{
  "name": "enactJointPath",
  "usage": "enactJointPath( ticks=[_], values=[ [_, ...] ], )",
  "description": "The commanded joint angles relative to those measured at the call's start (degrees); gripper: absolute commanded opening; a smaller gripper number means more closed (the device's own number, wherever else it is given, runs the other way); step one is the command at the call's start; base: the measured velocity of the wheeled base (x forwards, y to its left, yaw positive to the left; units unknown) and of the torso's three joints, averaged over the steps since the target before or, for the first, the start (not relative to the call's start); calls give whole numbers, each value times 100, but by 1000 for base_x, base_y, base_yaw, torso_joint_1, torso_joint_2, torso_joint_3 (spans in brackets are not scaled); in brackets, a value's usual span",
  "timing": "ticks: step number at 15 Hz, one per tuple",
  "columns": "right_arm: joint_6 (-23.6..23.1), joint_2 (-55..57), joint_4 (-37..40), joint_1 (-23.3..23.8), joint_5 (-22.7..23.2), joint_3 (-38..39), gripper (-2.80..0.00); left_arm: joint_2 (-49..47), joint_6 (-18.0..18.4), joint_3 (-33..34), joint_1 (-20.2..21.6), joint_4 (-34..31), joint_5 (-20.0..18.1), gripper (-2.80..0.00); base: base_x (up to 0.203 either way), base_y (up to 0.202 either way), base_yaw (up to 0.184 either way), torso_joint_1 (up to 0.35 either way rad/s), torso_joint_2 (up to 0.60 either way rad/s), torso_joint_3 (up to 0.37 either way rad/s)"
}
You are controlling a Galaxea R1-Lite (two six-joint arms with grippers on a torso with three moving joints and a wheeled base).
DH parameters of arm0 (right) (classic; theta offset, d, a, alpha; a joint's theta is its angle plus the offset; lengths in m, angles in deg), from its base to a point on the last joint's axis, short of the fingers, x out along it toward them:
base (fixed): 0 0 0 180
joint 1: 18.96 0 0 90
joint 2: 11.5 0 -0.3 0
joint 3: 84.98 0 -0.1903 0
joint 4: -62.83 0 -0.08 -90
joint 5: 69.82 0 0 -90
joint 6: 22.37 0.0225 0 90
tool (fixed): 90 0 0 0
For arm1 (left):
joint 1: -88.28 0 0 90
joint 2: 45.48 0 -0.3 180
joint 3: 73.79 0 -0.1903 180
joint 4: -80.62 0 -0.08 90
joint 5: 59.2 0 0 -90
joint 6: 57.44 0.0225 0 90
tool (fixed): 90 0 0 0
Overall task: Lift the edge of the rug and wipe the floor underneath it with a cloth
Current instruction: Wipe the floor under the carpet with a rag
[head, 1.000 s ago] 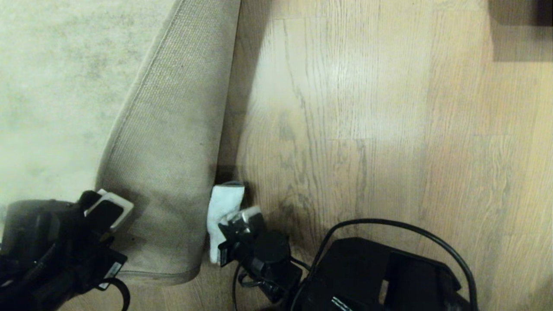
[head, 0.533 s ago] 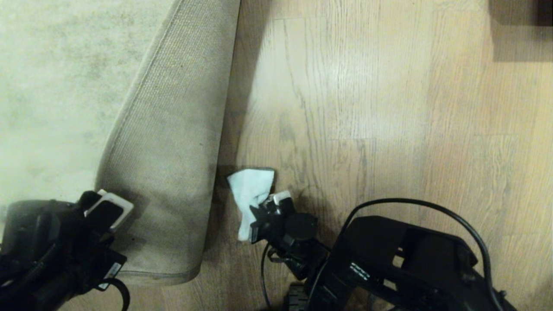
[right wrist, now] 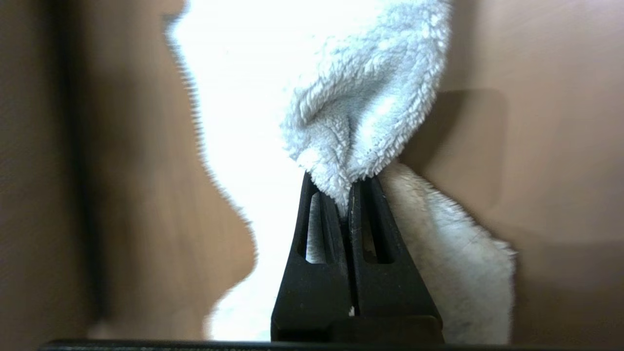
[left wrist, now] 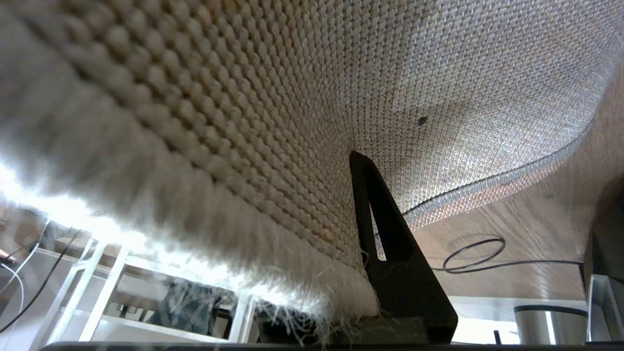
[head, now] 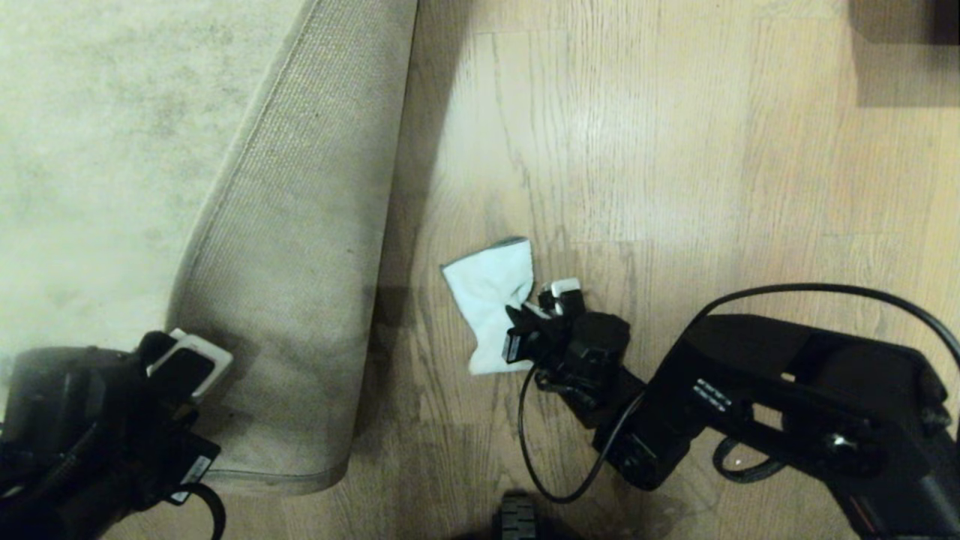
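Currently the wood-grain plank floor lies exposed beside the rug edge, which is folded back with its woven underside up. At lower left, the left gripper is clamped on that rug edge. The right gripper pinches the pale cloth flat against the floor, well apart from the rug.

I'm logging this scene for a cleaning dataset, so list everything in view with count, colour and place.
rug edge: one, tan ribbed underside up, folded back over the beige rug, left.
floor: one, light brown wood planks, centre and right.
cloth: one, pale mint-blue, on the floor right of the fold.
dark object: one, top right corner, unclear.
left gripper: one, black, shut on the rug edge, lower left.
right gripper: one, black, shut on the cloth, centre.
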Motion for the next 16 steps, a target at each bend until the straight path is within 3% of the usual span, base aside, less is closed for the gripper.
enactJointPath(
  ticks=[1, 8, 11, 16],
  values=[
    [-4, -632, -44, 326, 0, 323, -280, -5, 13, 8, 0, 15, 25, -280, 0, 0, 0, 0, 0, 0],
    [-35, -1901, -33, 417, 35, 1638, -280, 181, 22, 131, 0, 11, 34, -280, 0, 0, 0, 0, 0, 0],
    [-119, -2038, -81, -318, 426, 1915, -280, 250, 22, 131, 0, 6, 42, -280, 0, 0, 0, 0, 0, 0],
    [-120, -1303, -106, -2034, 502, 1638, -280, 354, 22, 131, 0, -2, 43, -280, 0, 0, 0, 0, 0, 0]
  ],
)
